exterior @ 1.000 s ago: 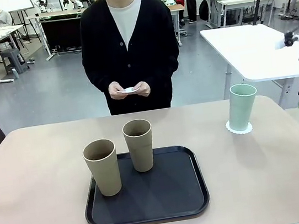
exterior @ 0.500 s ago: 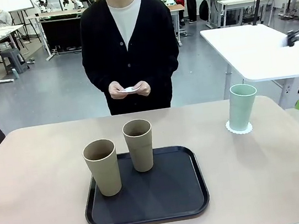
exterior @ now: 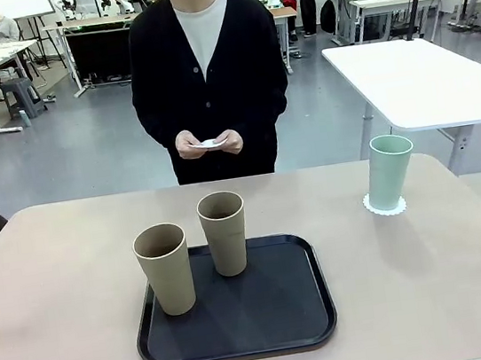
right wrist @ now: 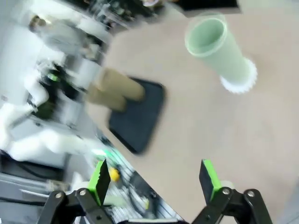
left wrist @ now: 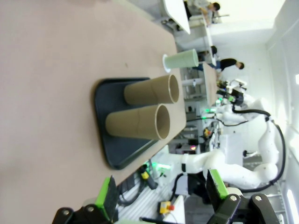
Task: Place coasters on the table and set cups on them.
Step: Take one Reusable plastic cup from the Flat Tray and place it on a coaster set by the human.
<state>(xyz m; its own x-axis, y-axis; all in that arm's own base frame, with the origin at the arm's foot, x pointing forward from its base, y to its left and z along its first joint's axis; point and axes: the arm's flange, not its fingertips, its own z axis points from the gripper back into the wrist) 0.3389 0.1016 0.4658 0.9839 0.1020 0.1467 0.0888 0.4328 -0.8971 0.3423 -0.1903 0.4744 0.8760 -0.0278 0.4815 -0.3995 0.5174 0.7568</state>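
Mint cup (exterior: 389, 170) sits on coaster (exterior: 385, 207) on table (exterior: 58, 286); two tan cups (exterior: 165, 268) on black tray (exterior: 287, 317). Left fingers (left wrist: 105, 199) spread, empty; right fingers (right wrist: 208, 176) spread, empty.

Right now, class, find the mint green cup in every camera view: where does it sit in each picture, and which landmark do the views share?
Front view: mint green cup at far right, upright on a coaster.
Left wrist view: upper middle, seen sideways, beyond the black tray.
Right wrist view: top right, slanting, on its coaster.
Shared landmark: the black tray carrying two tan cups.
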